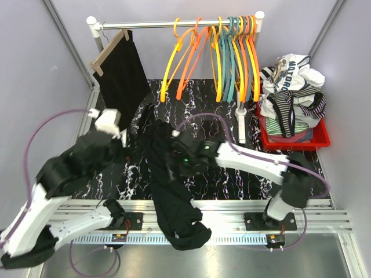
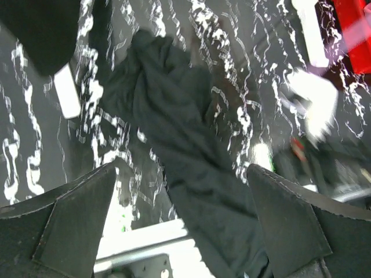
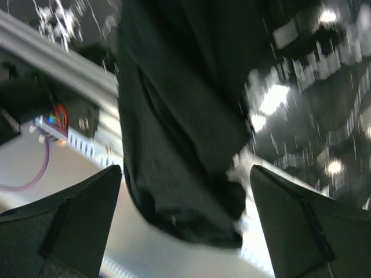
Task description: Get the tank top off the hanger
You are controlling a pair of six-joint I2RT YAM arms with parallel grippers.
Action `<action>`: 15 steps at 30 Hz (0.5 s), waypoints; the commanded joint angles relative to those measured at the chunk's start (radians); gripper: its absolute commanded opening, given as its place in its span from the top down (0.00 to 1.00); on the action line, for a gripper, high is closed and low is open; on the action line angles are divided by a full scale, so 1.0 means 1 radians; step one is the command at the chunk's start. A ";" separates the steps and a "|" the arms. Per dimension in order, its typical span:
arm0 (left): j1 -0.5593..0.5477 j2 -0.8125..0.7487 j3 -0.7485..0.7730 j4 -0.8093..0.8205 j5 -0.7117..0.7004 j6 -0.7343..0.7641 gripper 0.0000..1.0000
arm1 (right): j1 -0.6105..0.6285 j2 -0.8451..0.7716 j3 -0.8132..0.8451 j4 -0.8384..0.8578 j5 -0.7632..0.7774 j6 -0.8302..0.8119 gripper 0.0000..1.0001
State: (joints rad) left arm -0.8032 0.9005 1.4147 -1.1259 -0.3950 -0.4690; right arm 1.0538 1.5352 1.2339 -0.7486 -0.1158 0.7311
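Blurrily, left gripper (image 2: 181, 169) and right gripper (image 3: 185, 169) gape empty over the tank top (image 1: 168, 194).

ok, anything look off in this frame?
Yes. The black garment lies bunched across the table, its end spilling over the near edge. The wooden hanger hangs tilted on the rod.

I see a black tank top (image 1: 169, 191) on a black surface (image 1: 203, 95) veined white. The hangers (image 1: 232, 63) run yellow, orange and teal; one wooden hanger (image 1: 107, 52) is tan. The bin (image 1: 322, 142) is red, its clothes (image 1: 290, 92) white with navy stripes. The cables (image 1: 32, 143) are purple.
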 commanded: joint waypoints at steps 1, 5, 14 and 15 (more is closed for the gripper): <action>-0.002 -0.142 -0.115 0.043 0.010 -0.098 0.01 | 0.022 0.175 0.180 0.028 0.151 -0.145 0.00; -0.002 -0.274 -0.166 -0.020 0.005 -0.149 0.01 | 0.028 0.359 0.367 0.019 0.148 -0.196 0.00; -0.002 -0.428 -0.218 -0.080 0.001 -0.204 0.01 | 0.066 0.631 0.446 -0.035 0.183 -0.176 0.00; -0.002 -0.431 -0.221 -0.081 0.004 -0.201 0.01 | 0.071 0.637 0.435 -0.034 0.182 -0.173 0.00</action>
State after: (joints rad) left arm -0.8032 0.4839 1.2076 -1.2179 -0.3954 -0.6449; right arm 1.1011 2.1441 1.6608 -0.7490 0.0223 0.5541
